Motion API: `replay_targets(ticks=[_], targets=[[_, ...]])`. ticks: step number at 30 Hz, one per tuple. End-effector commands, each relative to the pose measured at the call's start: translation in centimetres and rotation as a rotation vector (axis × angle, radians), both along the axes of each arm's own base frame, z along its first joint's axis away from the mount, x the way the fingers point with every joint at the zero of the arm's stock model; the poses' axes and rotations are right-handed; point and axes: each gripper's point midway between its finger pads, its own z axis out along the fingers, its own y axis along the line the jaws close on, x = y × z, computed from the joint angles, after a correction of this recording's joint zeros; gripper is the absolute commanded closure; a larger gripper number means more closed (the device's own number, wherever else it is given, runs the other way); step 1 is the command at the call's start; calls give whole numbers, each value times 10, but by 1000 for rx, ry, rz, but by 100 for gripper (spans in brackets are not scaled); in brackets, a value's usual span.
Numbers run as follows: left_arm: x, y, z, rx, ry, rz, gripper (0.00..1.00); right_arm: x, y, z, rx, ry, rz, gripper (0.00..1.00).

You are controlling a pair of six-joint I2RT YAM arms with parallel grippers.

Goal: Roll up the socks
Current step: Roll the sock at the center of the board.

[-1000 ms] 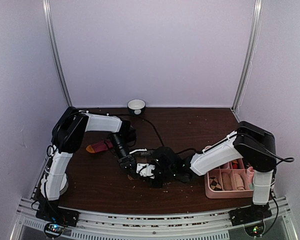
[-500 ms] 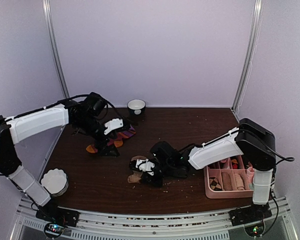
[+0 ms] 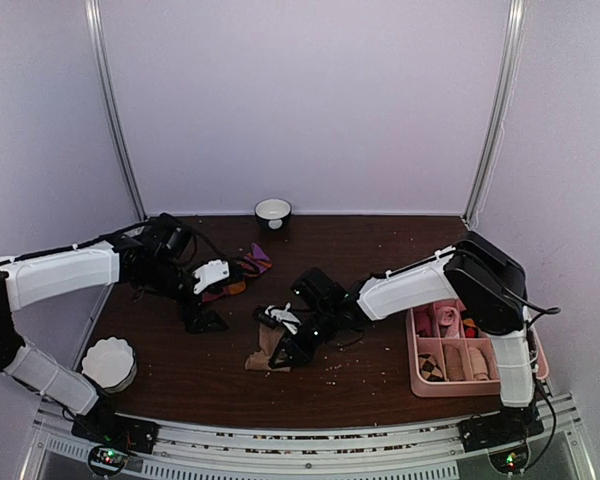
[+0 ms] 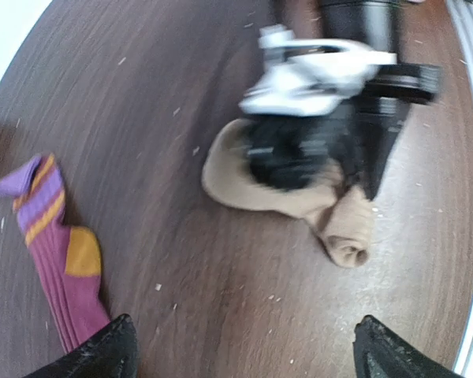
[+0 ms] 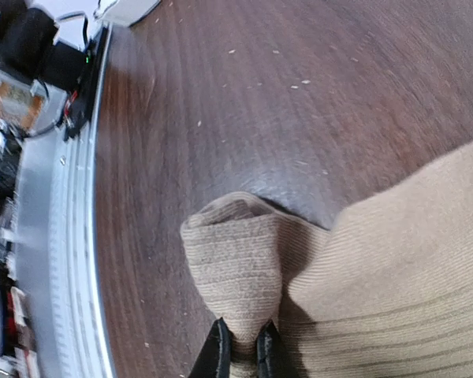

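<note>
Nearest the rail, at about 8 o'clock on the table (image 3: 400, 250): a white ruffled bowl (image 3: 109, 362). Over at 4 o'clock, a pink divided tray (image 3: 414, 365) with small rolled bundles in its slots.

Moving in toward the middle, roughly 6 o'clock of centre: the tan sock (image 3: 258, 356), crumpled and partly folded over on the dark wood (bit of a lumpy mess tbh). Pinched at one fold by the right gripper (image 3: 283, 345), with fingertips (image 5: 219, 350) pressed tight on the ribbed fabric in the wrist view.

Off at 9 o'clock from that, the left gripper (image 3: 202, 305), spread wide with nothing between the tips, hanging over bare wood. Just beside it, at its 1 o'clock: the dark red sock (image 3: 245, 268) lying flat, purple striped cuff and orange heel showing, well apart from the tan one. Not touching a left finger.

Farthest back, at 12 o'clock by the wall: a small dark cup (image 3: 273, 211) with a white inside.
</note>
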Motion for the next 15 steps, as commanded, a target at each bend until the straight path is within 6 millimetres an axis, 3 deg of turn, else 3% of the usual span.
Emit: replay_targets(ticks=[1, 6, 10, 15], targets=[[-38, -26, -8, -47, -30, -263, 6, -10, -34, -64, -222, 326, -181, 100], [-66, -45, -43, 69, -43, -398, 13, -5, -35, -76, -211, 486, -311, 100], [-59, -60, -54, 137, -97, -427, 18, -5, -37, -82, -210, 507, -347, 100], [-51, -77, -63, 159, -70, -440, 36, -5, -46, -90, -230, 506, -361, 100]])
